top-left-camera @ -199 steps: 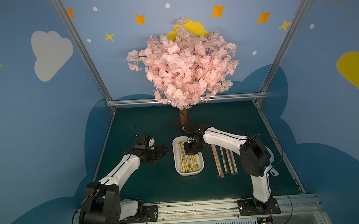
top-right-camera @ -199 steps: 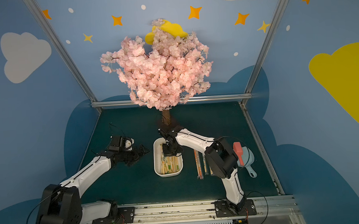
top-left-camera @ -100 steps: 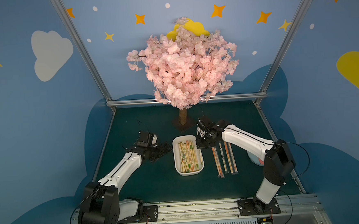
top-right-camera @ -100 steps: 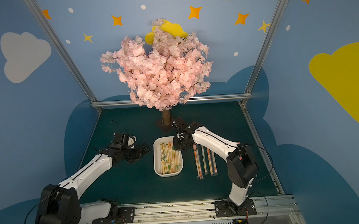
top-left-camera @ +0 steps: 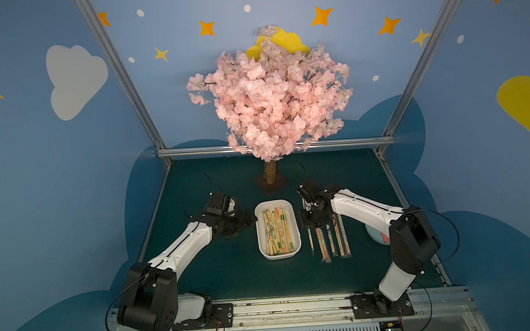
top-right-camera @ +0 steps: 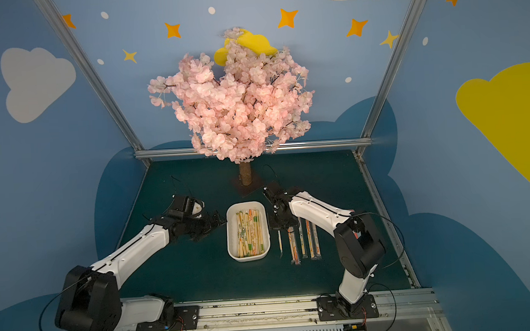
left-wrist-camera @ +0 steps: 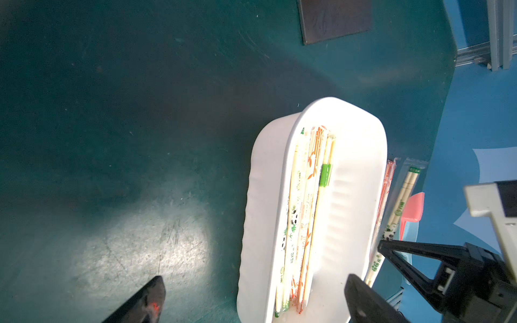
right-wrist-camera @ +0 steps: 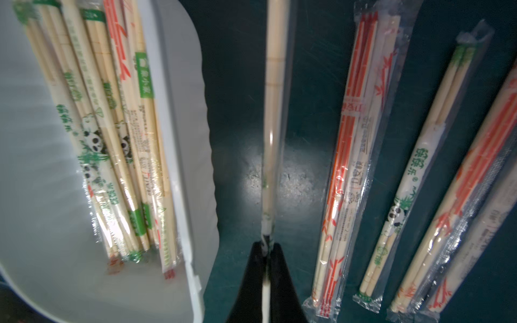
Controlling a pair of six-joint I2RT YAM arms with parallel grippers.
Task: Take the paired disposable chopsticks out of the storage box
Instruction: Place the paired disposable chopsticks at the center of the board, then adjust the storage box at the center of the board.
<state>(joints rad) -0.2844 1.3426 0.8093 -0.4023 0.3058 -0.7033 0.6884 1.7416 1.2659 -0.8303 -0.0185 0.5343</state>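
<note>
The white storage box stands mid-table with several paired disposable chopsticks lying in it. My right gripper is just right of the box, low over the mat, shut on the far end of one sleeved pair. That pair points toward the table's front. Several more pairs lie side by side on the mat to its right. My left gripper stands open and empty by the box's left wall.
A pink blossom tree rises behind the box on a dark base plate. A light-blue scoop with a pink piece sits at the right, partly under my right arm. Blue walls close in three sides.
My right gripper has left the box and swung right, carrying one chopstick pair, then come down beside the row on the mat. My left gripper has edged closer to the box.
</note>
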